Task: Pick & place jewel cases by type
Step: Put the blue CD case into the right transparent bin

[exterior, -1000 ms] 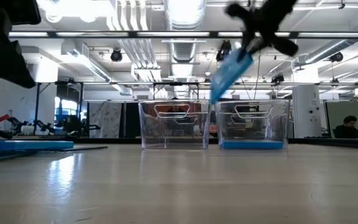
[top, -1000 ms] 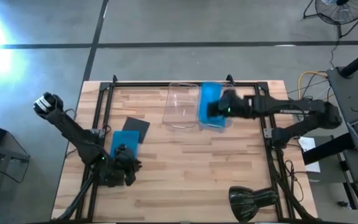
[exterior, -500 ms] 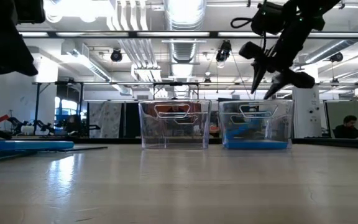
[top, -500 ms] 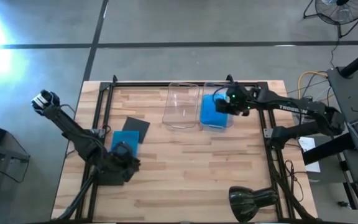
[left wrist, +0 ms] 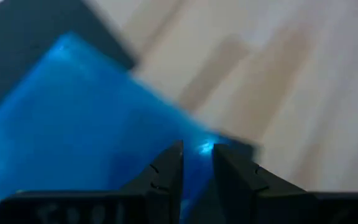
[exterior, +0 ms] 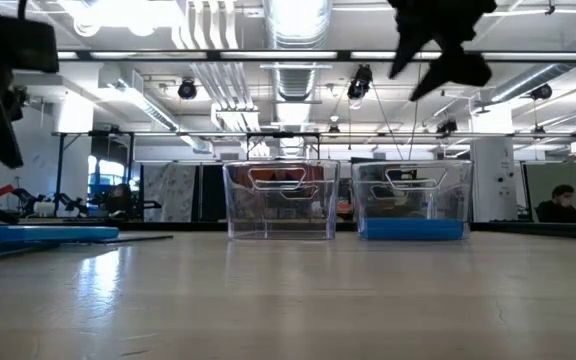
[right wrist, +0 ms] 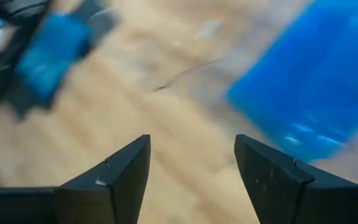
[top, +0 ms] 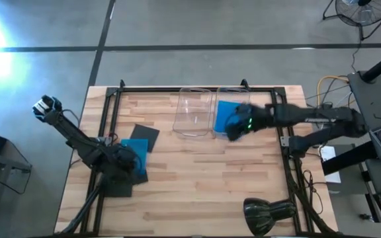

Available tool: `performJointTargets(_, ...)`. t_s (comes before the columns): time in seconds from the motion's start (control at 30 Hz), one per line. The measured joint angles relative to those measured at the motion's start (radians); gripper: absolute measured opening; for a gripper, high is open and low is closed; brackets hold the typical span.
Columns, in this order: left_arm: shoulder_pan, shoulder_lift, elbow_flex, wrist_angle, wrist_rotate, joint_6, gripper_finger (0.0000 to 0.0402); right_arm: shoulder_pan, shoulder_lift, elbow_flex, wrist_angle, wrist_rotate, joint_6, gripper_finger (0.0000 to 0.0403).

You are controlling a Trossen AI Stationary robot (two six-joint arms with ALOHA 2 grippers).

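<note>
Two clear plastic bins [top: 193, 111] side by side on the wooden table [top: 197, 185], a fan [top: 361, 10] beyond.

Wide bare wood along the near edge and in the middle of the desk [top: 197, 178]. Two clear bins [top: 194, 111] side by side at the far edge. Lamp [top: 268, 213] blocking the near right corner.

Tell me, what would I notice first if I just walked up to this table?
Probably the bright blue jewel cases lying in the right clear bin at the table's far edge, with the right gripper open just above. Another blue case lies near the left gripper.
</note>
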Motion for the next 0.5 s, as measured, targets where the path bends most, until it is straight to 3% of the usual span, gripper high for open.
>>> performJointTargets(0.2, 0.091, 0.076, 0.000, -0.097, 0.044, 0.039, 0.0066, 0.164, 0.201, -0.031, 0.346, 0.016, 0.071, 0.0221)
performJointTargets(0.5, 0.172, 0.283, -0.040, -0.095, 0.061, 0.095, 0.0066, 0.239, 0.549, 0.124, 0.513, 0.040, 0.059, 0.0211)
